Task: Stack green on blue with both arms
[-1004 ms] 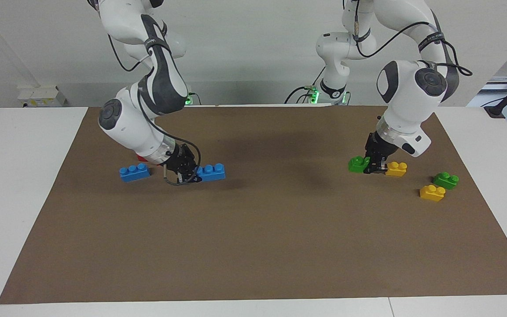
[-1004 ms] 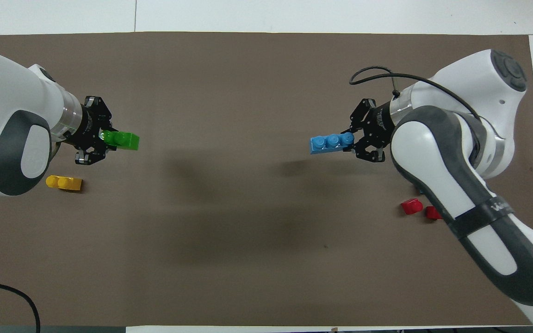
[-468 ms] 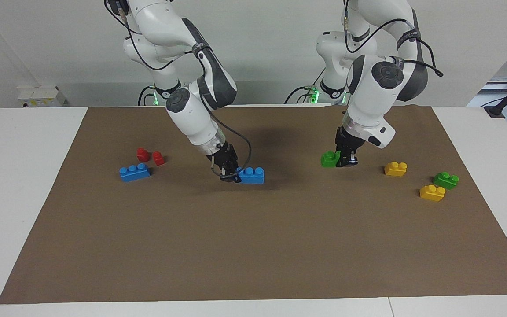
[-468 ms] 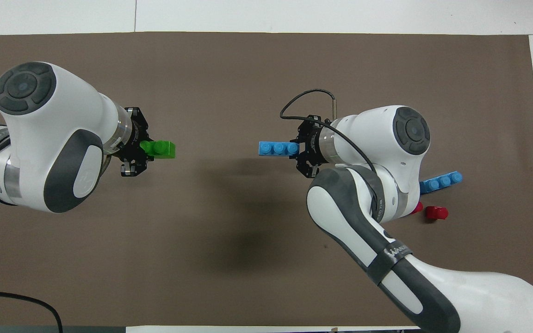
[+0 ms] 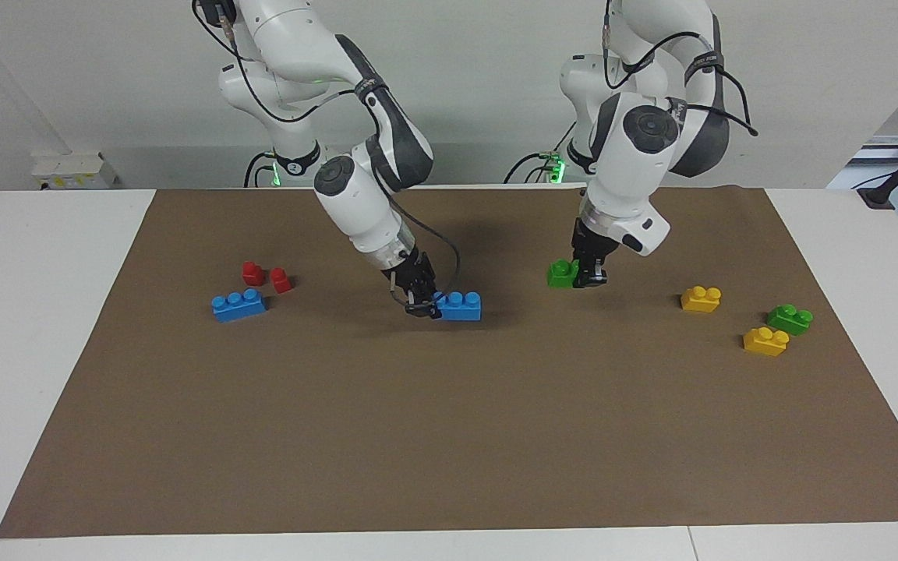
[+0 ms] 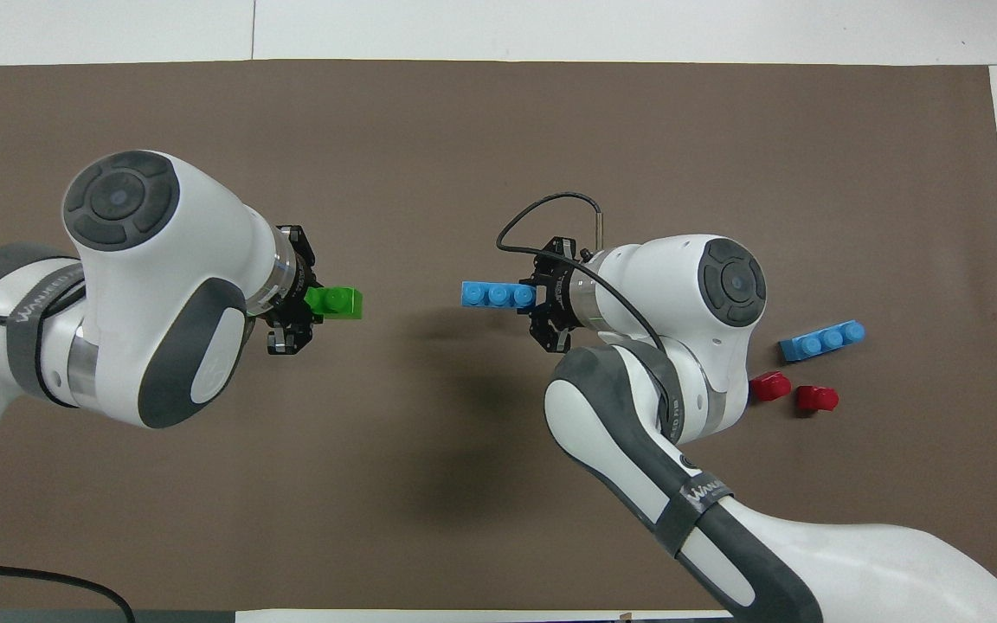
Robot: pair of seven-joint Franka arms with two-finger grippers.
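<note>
Gripping the green brick (image 6: 336, 302) by one end, the left gripper (image 6: 304, 305) hangs over the mat's (image 6: 498, 130) middle; the right gripper (image 6: 536, 297), clamped on a blue brick (image 6: 497, 294), faces it. Only the facing view shows the yellow bricks (image 5: 701, 298) and spare green (image 5: 790, 319) near the mat's edge.

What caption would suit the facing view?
Left end effector carries a green brick toward the blue brick held by the right end effector.

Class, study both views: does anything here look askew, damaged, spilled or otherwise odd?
Nothing stands out. The left gripper holds a green brick and the right gripper a blue brick, both level. The spare bricks sit upright on the brown mat.
</note>
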